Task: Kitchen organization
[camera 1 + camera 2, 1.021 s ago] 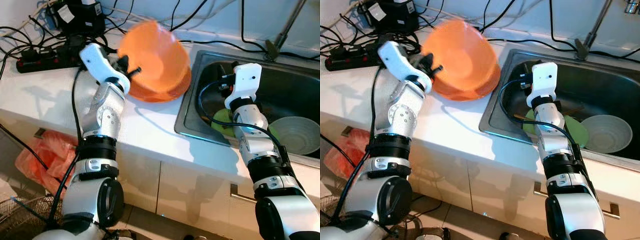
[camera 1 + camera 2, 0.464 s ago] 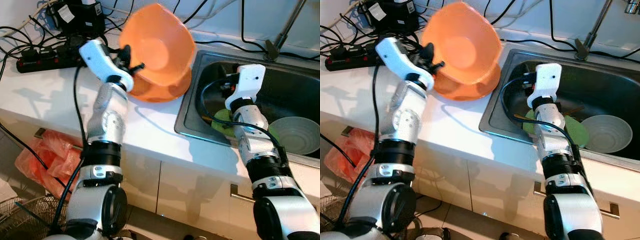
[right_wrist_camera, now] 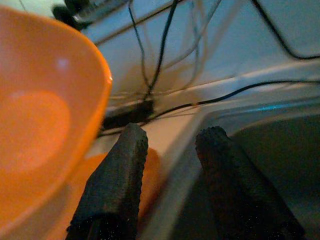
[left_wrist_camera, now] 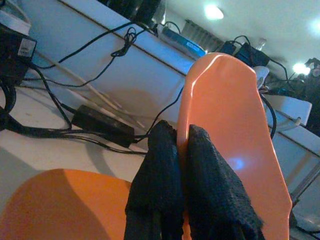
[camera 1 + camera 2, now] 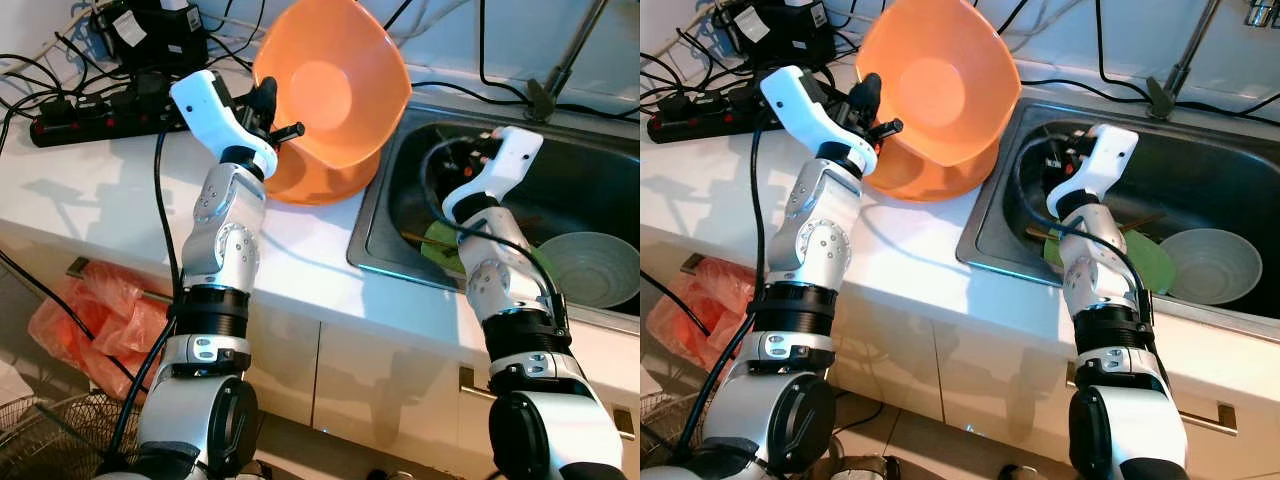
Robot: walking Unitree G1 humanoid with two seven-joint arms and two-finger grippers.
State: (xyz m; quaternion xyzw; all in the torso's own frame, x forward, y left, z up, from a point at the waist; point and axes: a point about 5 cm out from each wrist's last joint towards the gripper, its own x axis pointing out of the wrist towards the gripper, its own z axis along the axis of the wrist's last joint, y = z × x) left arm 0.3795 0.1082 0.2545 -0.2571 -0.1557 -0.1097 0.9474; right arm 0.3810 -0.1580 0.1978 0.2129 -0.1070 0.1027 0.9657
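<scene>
Left eye view: an orange bowl (image 5: 335,85) is held tilted above a second orange bowl (image 5: 320,180) on the white surface (image 5: 100,190) — the left end effector (image 4: 181,150) pinches its rim. The right end effector (image 3: 170,150), fingers apart, hovers over the sink (image 5: 600,190).

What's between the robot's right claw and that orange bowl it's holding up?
Nothing. In the left eye view the right gripper hangs open over the sink's back-left part, with bare sink rim and air between it and the lifted orange bowl.
</scene>
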